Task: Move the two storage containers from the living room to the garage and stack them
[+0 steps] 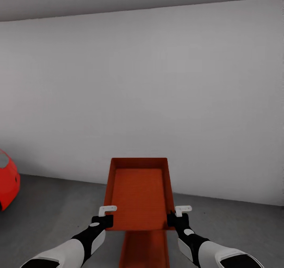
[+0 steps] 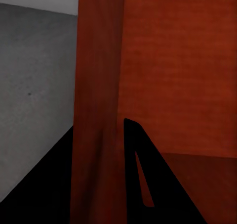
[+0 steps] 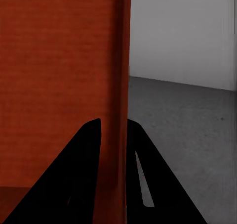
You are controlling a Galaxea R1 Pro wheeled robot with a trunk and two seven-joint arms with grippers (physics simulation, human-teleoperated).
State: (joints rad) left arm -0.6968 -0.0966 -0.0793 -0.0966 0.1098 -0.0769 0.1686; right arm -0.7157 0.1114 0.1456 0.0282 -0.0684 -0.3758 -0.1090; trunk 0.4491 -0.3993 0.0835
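One orange-red storage container [image 1: 139, 193] hangs in front of me above the dark grey floor [image 1: 59, 205] of the garage, its open top facing up. My left gripper [image 1: 105, 220] is shut on its left wall near the front corner. My right gripper [image 1: 176, 220] is shut on its right wall. In the left wrist view the thin wall [image 2: 96, 85] runs between the dark fingers [image 2: 143, 174]. The right wrist view shows the other wall [image 3: 116, 85] pinched between the fingers [image 3: 79, 174]. The second container [image 1: 144, 249] lies lower, under the held one's near end.
A plain white wall [image 1: 157, 82] closes the room straight ahead, close behind the held container. The front of a red car [image 1: 7, 183] stands at the left edge. Bare grey floor stretches on both sides of the containers.
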